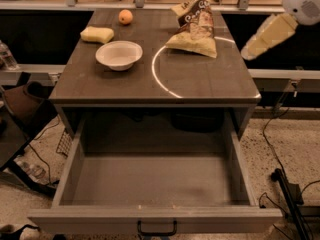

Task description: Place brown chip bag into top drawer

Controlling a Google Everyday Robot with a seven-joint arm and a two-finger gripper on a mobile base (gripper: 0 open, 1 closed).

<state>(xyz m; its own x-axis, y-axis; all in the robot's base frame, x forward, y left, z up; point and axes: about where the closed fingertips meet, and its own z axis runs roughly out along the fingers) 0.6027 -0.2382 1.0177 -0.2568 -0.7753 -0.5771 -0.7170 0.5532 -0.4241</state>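
The brown chip bag (pixel 196 28) lies on the far right part of the tabletop, dark brown and tan-yellow with white lettering. The top drawer (pixel 155 216) is pulled wide open below the table's front edge; its inside is bare, and its dark handle (pixel 157 229) shows at the bottom. My gripper is open and in view. Its cream fingers and white wrist show at the upper right, beside the table's right edge and to the right of the bag, apart from it.
A white bowl (pixel 119 54), a yellow sponge (pixel 97 34) and an orange fruit (pixel 125 17) sit on the left half of the tabletop (pixel 200 79). A bright ring of light lies on it. Cables and a stand are on the floor at right, and clutter at left.
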